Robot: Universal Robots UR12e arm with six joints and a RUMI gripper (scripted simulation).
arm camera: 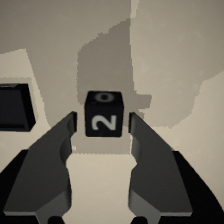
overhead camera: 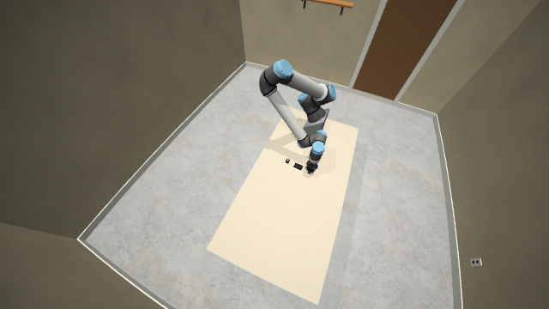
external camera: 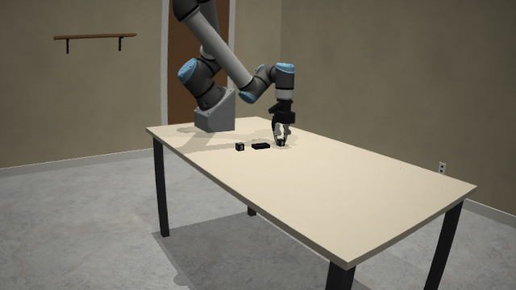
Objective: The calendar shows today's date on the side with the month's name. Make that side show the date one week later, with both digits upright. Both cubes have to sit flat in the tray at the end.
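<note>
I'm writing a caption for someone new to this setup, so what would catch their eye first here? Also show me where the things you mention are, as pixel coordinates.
Probably the big grey arm with blue joint caps [overhead camera: 296, 122] [external camera: 219, 50], rising from one end of the pale table [overhead camera: 274, 223] [external camera: 343, 193]. Next, the white 2 on the black cube [arm camera: 104, 114] [external camera: 280, 142] between the open gripper's [arm camera: 103, 120] [external camera: 281, 138] fingertips, with gaps either side.
</note>
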